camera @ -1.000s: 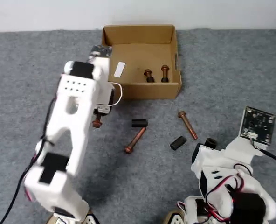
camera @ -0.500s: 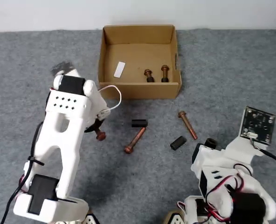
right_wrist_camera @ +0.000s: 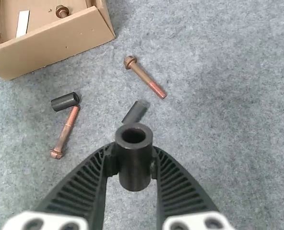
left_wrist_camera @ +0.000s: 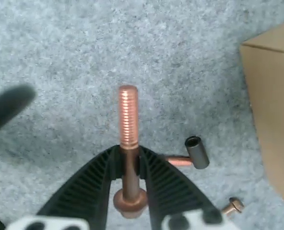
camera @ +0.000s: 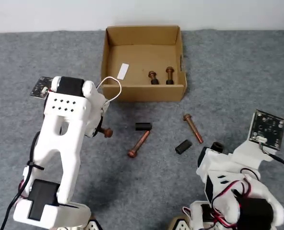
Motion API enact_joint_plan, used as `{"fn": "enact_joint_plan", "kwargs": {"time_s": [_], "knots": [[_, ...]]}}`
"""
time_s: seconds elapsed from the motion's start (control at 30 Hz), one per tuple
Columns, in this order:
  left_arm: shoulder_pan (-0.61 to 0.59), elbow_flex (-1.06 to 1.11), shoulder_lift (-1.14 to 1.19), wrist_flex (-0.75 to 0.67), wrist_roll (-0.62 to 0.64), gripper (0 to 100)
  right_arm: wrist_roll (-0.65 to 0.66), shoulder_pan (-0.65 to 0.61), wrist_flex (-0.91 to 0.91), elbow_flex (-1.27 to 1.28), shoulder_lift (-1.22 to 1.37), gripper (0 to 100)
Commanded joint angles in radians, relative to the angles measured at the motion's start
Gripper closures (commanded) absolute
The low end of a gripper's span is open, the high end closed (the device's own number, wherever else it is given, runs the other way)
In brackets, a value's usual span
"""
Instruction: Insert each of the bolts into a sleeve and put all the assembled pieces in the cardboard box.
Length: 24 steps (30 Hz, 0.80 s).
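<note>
**Bolt swings round to be let go.** Your left gripper [left_wrist_camera: 128, 154] is carrying a copper bolt [left_wrist_camera: 128, 125] above the grey table [camera: 238, 72]. Its fingers are clamped on the shank just above the head, and the threaded end is jutting free.

Over the last second the left arm has been pulling back from the front left corner of the cardboard box [camera: 144, 93] and turning the bolt. In the high view the head is now poking out beside the arm, between the box and the loose parts.

Your right gripper [right_wrist_camera: 133, 155] is staying almost where it was. Its fingers are clamped round a black sleeve [right_wrist_camera: 134, 165], with the open bore facing away from the wrist. The shift is reading as a line-up for letting the bolt go over the table. Bolt and sleeve are hanging well apart, so the insertion is not yet under way.

One assembled piece [camera: 153, 77] and its twin [camera: 170, 75] are already standing in the box. A loose bolt [camera: 139, 143] is lying just beside a loose sleeve [camera: 143, 127], and a second bolt [camera: 193, 128] is lying near a second sleeve [camera: 183, 146]. These are all waiting on the table.

From above, each arm's body is covering its own fingers, along with most of the bolt and all but the top of the black sleeve. At the edge of the left wrist view a dark blur [left_wrist_camera: 7, 108] is too soft to name. Both wrist views are cutting off the box. It is hard to tell whether the boxed bolts are sitting fully home in their sleeves.
</note>
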Motion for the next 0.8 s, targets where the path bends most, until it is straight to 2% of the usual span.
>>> {"fn": "enact_joint_plan", "kwargs": {"time_s": [0.0,0.4,0.47,0.57,0.77], "knots": [[0.002,-0.050,-0.031,0.029,0.014,95,-0.014,0.005,0.030,-0.005,-0.002,99.1],[0.003,-0.050,-0.031,0.029,0.009,87,-0.014,0.007,0.030,-0.005,-0.002,99.1],[0.003,-0.050,-0.032,0.031,-0.046,87,-0.014,0.007,0.030,-0.005,-0.002,99.1],[0.003,-0.044,-0.066,0.031,-0.292,87,-0.014,0.005,0.030,-0.005,-0.002,99.1],[-0.008,-0.044,-0.144,0.029,-1.005,87,-0.014,0.007,0.030,-0.005,-0.002,99.1]]}}
